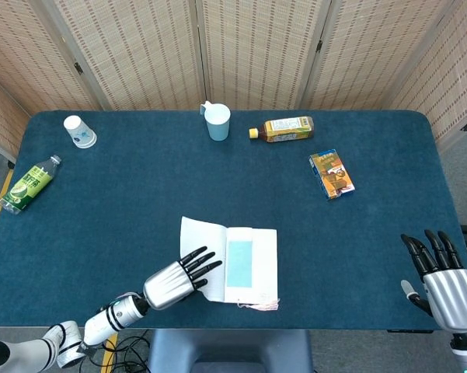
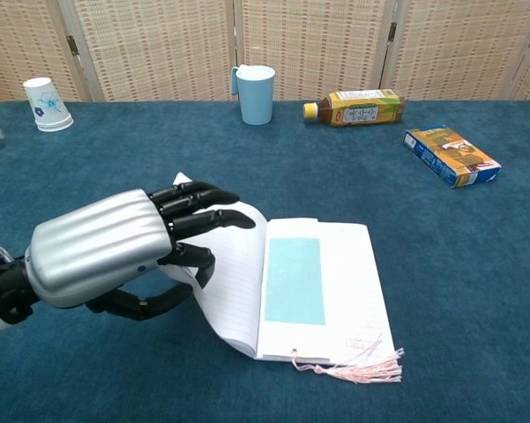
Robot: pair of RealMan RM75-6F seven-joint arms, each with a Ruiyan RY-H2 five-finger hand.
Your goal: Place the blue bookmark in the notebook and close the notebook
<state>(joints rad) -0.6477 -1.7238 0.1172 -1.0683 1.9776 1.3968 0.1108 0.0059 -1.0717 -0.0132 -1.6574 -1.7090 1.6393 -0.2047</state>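
Observation:
The white notebook lies near the table's front edge, its right page flat. On that page lies the light-blue bookmark; a pink tassel trails off the notebook's front edge. My left hand holds the left cover and pages, fingers on top and thumb beneath, raised and curling toward the spine. My right hand hovers at the table's front right corner with fingers spread, holding nothing.
Along the back stand a light-blue mug, a lying amber bottle and a paper cup. A snack box lies at right, a green bottle at the left edge.

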